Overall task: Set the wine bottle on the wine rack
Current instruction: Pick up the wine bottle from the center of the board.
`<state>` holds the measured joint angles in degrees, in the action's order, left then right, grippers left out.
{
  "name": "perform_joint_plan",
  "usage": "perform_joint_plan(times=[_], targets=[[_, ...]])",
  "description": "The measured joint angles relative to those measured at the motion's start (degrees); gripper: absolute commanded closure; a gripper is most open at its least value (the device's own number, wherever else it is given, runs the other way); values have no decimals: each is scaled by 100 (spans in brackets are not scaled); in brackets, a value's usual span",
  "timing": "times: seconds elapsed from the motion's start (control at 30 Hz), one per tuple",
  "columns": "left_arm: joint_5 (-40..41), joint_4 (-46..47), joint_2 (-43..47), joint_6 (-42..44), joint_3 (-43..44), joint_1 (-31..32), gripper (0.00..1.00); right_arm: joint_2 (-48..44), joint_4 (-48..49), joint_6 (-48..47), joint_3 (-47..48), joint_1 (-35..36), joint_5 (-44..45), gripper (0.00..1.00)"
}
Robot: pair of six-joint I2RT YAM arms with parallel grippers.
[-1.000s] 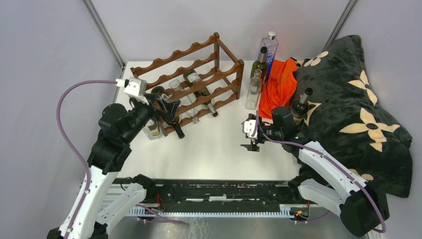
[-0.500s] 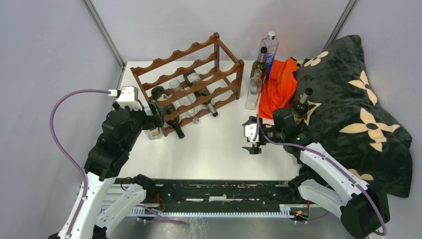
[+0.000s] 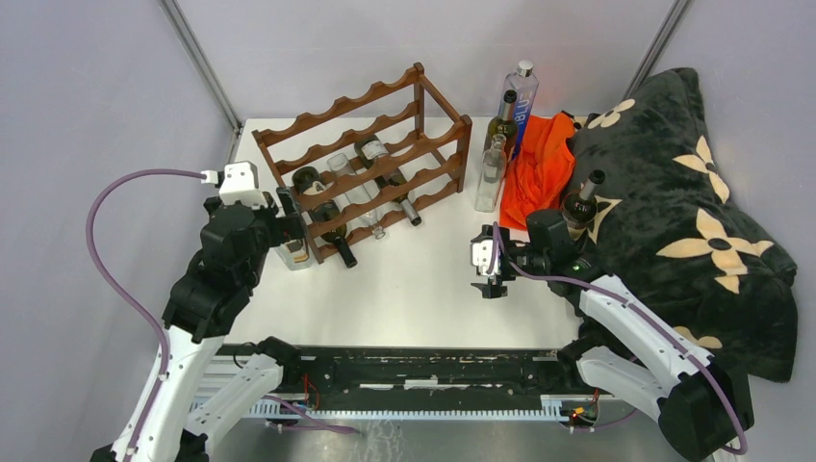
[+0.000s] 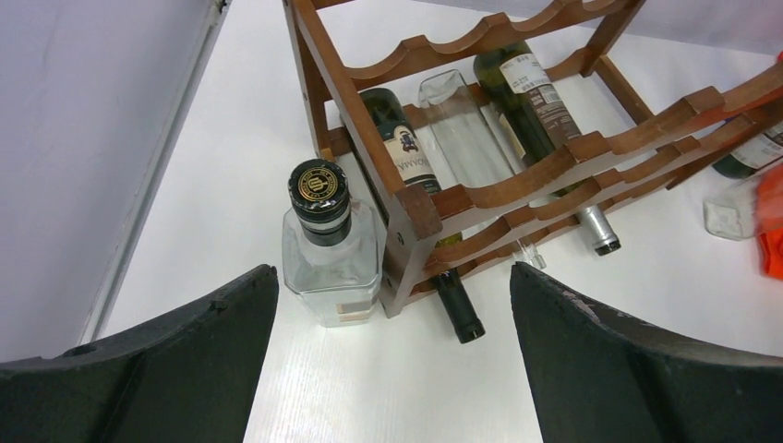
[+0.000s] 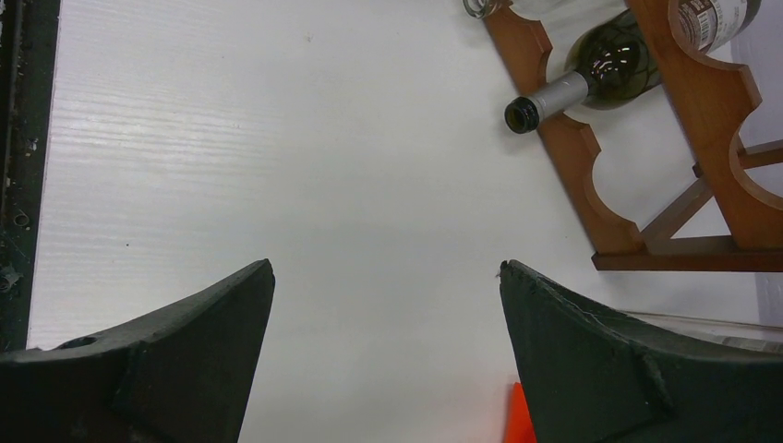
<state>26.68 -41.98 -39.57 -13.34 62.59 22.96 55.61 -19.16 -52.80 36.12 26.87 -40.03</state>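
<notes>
Right gripper spread wide over the white table, nothing held. Left gripper just as wide and empty, facing a capped square bottle standing just beside the wine rack. Three bottles lie racked; farther off, a dark wine bottle waits upright.

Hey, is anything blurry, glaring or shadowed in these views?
Top external: even light, soft shadows under the wine rack. Left wrist: clear bottle sharp, orange cloth at the right edge blurred. Right wrist: white table bright, small glints on the dark bottle.
</notes>
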Motion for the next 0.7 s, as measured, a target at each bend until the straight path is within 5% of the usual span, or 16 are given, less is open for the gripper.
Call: perform_joint_plan(times=[0.7], targets=[[109, -385, -9, -289, 59, -2, 0, 151, -157, -151, 0, 0, 151, 2]])
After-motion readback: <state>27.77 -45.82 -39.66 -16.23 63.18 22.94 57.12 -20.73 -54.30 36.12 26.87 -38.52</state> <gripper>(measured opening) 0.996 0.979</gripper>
